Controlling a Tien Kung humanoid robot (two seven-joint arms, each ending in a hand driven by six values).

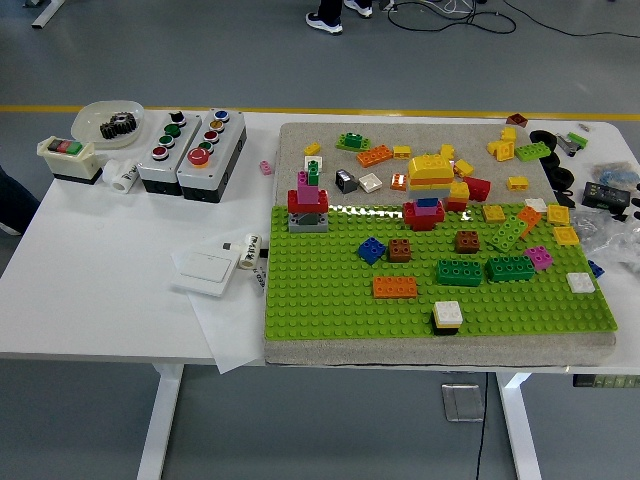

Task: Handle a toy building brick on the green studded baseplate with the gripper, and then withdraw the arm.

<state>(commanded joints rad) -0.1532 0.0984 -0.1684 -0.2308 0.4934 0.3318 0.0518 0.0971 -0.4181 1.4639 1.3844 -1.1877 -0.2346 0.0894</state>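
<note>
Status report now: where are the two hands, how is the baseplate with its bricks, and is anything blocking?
Both hands out of view. Green baseplate on table, many bricks on it, orange brick near front. Nothing blocking.

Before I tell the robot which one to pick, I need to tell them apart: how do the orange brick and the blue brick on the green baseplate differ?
The orange brick is long and rectangular; the blue brick is smaller and roughly square. The orange brick lies square to the green baseplate edges; the blue brick sits turned diagonally. The orange brick is nearer the table's front edge; the blue brick is farther back. Both are studded and stand alone on the baseplate.
</note>
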